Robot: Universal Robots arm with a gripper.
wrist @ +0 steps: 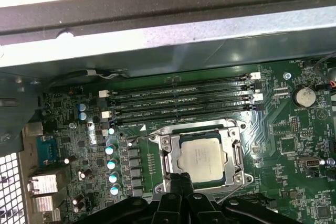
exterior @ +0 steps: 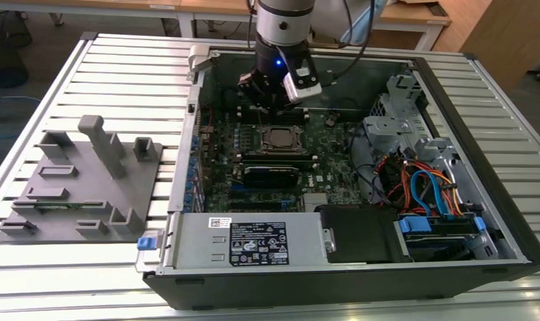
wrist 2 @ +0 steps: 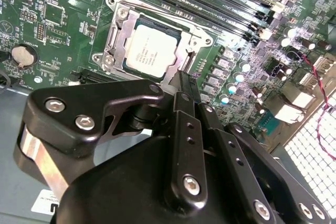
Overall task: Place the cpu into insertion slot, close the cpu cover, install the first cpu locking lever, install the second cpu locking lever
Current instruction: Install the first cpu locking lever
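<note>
Clenched and empty by my reading, end effector [wrist 2: 184, 81] hovers just beside slot [wrist 2: 160, 23]; cpu [wrist 2: 150, 51] lies seated, cover [wrist 2: 119, 30] down around it; whether levers [wrist: 189, 126] are latched I cannot tell.

cpu [wrist: 202, 156] in insertion slot [wrist: 205, 136], cpu cover [wrist: 168, 156] over it, tool [wrist: 181, 179] at slot's edge

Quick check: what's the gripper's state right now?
Gripper: closed, nothing seen between its fingers; tips at the edge of the cpu cover, cpu seated under it.
</note>
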